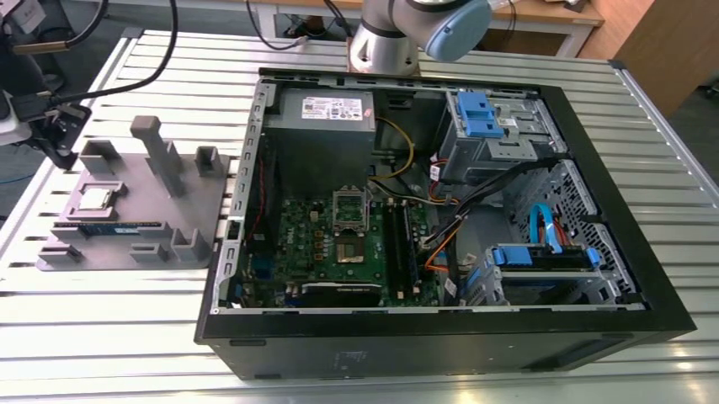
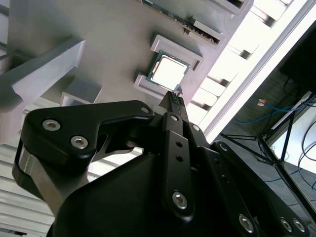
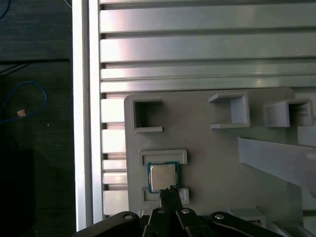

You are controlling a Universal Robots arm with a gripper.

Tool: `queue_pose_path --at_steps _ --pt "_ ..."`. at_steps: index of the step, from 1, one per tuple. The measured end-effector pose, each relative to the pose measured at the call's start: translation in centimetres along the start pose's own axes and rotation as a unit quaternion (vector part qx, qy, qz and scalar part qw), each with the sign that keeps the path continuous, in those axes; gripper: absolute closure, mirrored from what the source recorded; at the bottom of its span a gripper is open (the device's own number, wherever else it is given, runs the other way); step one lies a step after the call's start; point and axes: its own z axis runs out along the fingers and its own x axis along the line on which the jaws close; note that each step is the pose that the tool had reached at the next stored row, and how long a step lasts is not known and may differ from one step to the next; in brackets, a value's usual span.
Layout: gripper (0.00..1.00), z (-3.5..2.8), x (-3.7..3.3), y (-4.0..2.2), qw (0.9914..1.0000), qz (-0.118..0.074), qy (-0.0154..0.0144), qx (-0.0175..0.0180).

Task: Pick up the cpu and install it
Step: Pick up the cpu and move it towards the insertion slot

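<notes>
While its fingertips press together on nothing, the gripper [image 3: 170,189] hangs close over the cpu [image 3: 162,177], tips at the chip's nearest edge; contact cannot be judged. The cpu lies flat in a square recess of the grey tray [image 1: 146,198], which sits at nine o'clock of the open computer case [image 1: 450,345] in the exterior view.

A robotics lab or test workshop. The desk [image 1: 113,337] is a ribbed aluminium-profile top, and a robot arm [image 1: 388,38] stands at its far edge. An opened computer case [image 1: 393,353] lies on the desk with its motherboard [image 1: 326,252] bared. Beside it, a grey moulded tray [image 1: 146,198] seats loose parts such as the cpu [image 1: 96,199] in fitted pockets. Black cables [image 1: 168,42] trail over the desk's far corner, and a wooden bench [image 1: 540,13] stands behind
</notes>
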Motion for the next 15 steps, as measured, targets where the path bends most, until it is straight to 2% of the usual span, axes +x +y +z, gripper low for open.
queue_pose_path --at_steps 10,15 --pt "0.89 1.35 0.08 -0.05 1.00000 -0.001 -0.0002 0.0017" --pt "0.89 1.87 0.08 -0.07 0.99999 -0.003 -0.0015 0.0016"
